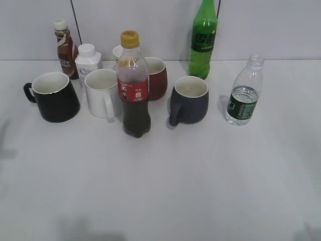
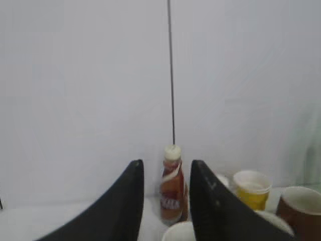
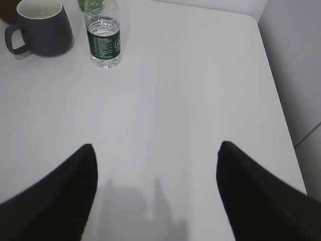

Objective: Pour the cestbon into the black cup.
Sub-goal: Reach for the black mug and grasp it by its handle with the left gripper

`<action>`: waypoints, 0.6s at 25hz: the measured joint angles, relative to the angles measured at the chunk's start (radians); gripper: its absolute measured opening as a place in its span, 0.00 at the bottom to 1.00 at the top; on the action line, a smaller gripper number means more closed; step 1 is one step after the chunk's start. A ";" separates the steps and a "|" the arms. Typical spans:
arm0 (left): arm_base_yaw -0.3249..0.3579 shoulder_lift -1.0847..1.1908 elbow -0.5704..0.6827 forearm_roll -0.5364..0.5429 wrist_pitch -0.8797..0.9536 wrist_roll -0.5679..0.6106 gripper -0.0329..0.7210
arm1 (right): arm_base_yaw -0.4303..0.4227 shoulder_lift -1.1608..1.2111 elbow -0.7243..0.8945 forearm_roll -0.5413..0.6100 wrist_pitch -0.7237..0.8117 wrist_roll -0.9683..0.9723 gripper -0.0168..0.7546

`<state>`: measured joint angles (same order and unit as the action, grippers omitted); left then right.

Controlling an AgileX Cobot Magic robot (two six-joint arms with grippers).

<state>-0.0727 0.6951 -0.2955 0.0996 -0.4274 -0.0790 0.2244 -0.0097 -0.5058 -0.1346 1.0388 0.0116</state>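
Note:
The cestbon [image 1: 244, 93], a small clear bottle with a dark green label and no cap, stands upright at the right of the table. It also shows at the top left of the right wrist view [image 3: 103, 36]. The glossy black cup [image 1: 53, 96] stands at the far left, handle to the left, white inside. Neither gripper shows in the exterior view. My right gripper [image 3: 155, 150] is open wide and empty above bare table, well short of the cestbon. My left gripper [image 2: 166, 168] is open and empty, facing the back row.
Between them stand a white mug [image 1: 103, 93], a red-labelled cola bottle [image 1: 133, 85], a dark red mug [image 1: 156, 78] and a grey-blue mug [image 1: 189, 99]. At the back are a brown coffee bottle [image 1: 65, 49], a white carton [image 1: 88, 60] and a tall green soda bottle [image 1: 203, 40].

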 joint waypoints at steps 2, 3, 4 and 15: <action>0.025 0.210 0.002 -0.028 -0.151 0.000 0.37 | 0.000 0.000 0.000 0.000 0.000 0.000 0.76; 0.044 0.309 0.002 -0.031 -0.226 0.000 0.37 | 0.000 0.000 0.000 0.000 0.000 0.000 0.76; 0.066 0.397 0.003 -0.032 -0.298 0.000 0.37 | 0.000 0.000 0.000 0.000 0.000 0.000 0.76; 0.338 1.173 -0.033 0.282 -0.757 0.027 0.37 | 0.000 0.000 0.000 -0.001 0.000 0.001 0.76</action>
<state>0.2649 1.8681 -0.3288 0.3814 -1.1846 -0.0519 0.2244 -0.0097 -0.5058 -0.1357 1.0388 0.0126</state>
